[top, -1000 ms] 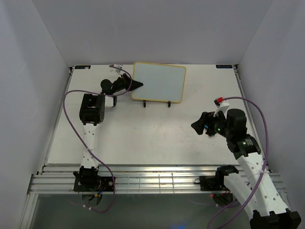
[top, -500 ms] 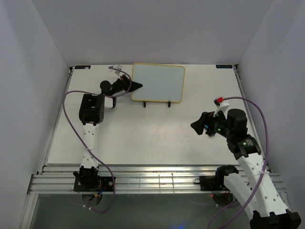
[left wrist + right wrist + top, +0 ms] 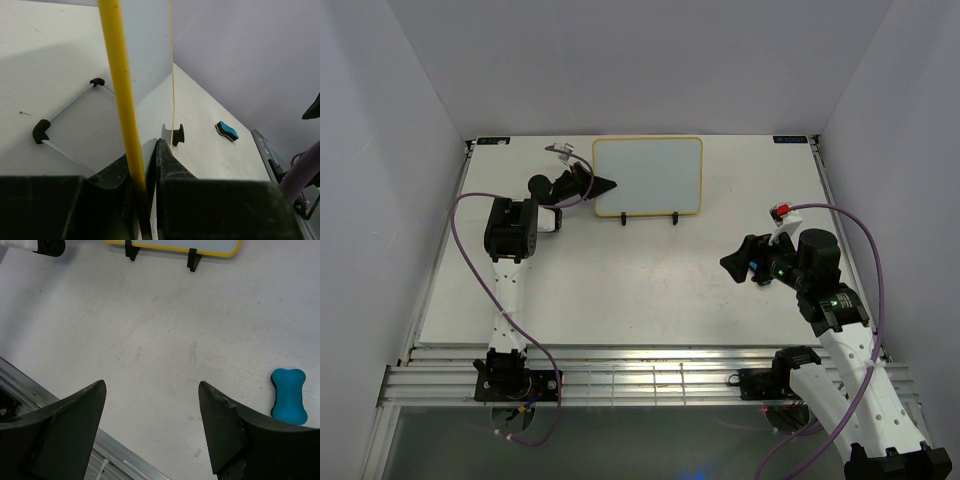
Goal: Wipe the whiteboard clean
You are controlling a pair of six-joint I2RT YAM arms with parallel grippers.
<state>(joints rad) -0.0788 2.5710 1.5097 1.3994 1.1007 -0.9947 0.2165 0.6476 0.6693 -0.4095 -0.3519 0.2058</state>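
White bench [image 3: 620, 290] carries the whiteboard [image 3: 648, 175] upper centre, blank so erasing looks done, left pincer [image 3: 611, 184] clamped on its left edge, right pincer [image 3: 151, 385] wide open and empty, eraser [image 3: 289, 395] lying nearby.

probable whiteboard [image 3: 210, 245], blue eraser [image 3: 289, 399]

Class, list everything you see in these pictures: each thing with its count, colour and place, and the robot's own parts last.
whiteboard: one, white with yellow frame, no writing visible, upright at the table's far middle
wire stand: one, light grey with black corners, under the whiteboard
eraser: one, blue and black, on the table by the right arm
table: one, white
cables: two, purple, one along each arm
left end effector: black, shut on the whiteboard's left edge
right end effector: black, open, above the table
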